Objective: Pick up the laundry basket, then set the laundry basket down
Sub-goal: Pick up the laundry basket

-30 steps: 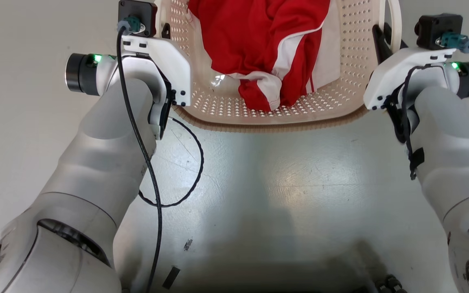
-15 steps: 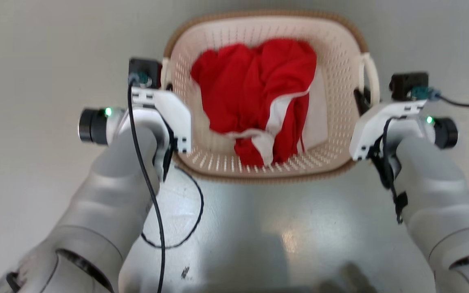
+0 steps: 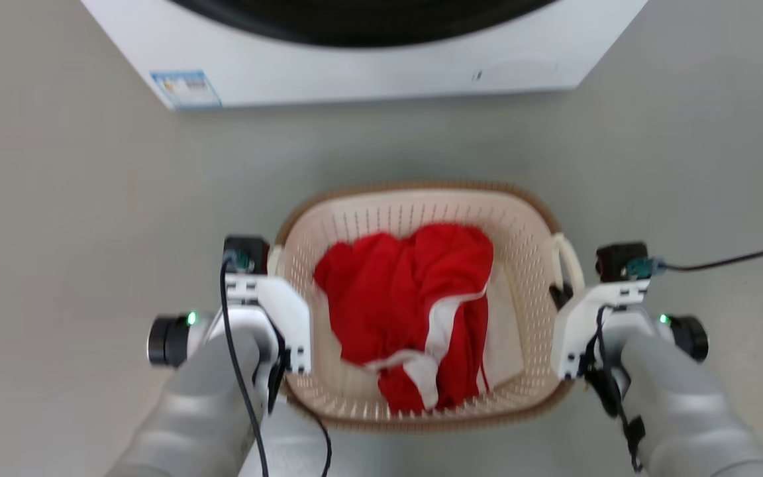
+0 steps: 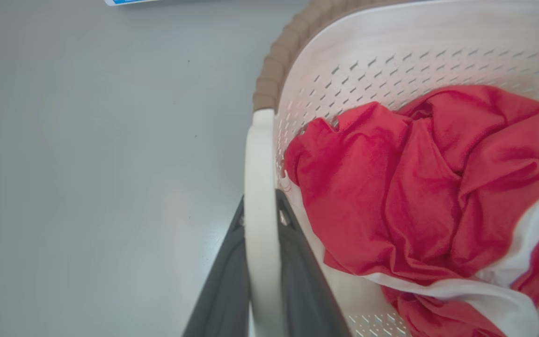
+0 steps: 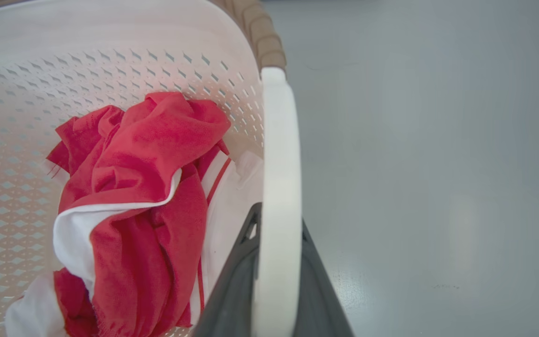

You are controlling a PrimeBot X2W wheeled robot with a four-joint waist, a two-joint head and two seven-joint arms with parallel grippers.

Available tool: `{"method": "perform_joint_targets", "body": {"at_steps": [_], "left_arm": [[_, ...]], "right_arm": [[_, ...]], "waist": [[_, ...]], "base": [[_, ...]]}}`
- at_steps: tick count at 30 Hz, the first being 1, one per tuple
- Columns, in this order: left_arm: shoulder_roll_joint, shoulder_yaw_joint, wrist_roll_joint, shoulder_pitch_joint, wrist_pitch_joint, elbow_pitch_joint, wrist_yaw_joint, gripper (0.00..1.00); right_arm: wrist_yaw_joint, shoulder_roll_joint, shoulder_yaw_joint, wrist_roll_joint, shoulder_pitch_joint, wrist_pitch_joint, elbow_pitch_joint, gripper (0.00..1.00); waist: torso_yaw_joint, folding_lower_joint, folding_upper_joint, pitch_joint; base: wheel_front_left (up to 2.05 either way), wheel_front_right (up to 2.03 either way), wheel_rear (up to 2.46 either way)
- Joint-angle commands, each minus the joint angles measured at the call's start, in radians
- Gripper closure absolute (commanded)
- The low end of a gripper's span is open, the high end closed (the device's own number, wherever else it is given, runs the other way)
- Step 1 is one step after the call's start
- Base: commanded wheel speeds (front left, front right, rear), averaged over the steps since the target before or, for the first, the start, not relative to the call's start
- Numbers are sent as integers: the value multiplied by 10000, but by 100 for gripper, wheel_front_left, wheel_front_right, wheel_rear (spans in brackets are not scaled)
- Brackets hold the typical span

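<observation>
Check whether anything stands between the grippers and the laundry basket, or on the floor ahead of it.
Nothing visible does. The left gripper and the right gripper are each shut on a white handle of the laundry basket, and no object shows on the floor between it and the washing machine.

Rounded grey forearms (image 3: 209, 411) are carrying white wrist brackets (image 3: 285, 308) with black screws (image 3: 301, 351); green lights (image 3: 191, 319) are glowing, black cables (image 3: 246, 397) are trailing, dark grey fingers (image 4: 222, 290) are tapering.
</observation>
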Motion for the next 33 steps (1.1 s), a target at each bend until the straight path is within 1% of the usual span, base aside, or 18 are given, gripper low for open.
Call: {"method": "perform_joint_targets", "body": {"at_steps": [1,9,21,26,33], "left_arm": [[215,85,-99,239,-56,-63,-94,100],[215,-86,-502,1461,59,73,-214,100],[215,-389,-991,2792,304,1,-278,100],[215,-466,-1194,3108,331,-81,-253,100],[215,-566,-1342,3206,346,-71,-222,100]], "right_arm": [[48,95,424,173,505,107,-163,100],[48,96,1582,1141,1486,708,-455,100],[48,96,2953,1973,2571,1335,-663,100],[48,96,3214,2135,2692,1409,-556,100],[48,97,3331,2240,2670,1340,-369,100]], "waist": [[-281,0,0,-1082],[-603,0,0,-2707],[-637,0,0,-4540],[-601,0,0,-4900],[-522,0,0,-5052]], "base": [[0,0,0],[0,0,0],[0,0,0],[0,0,0],[0,0,0]]}}
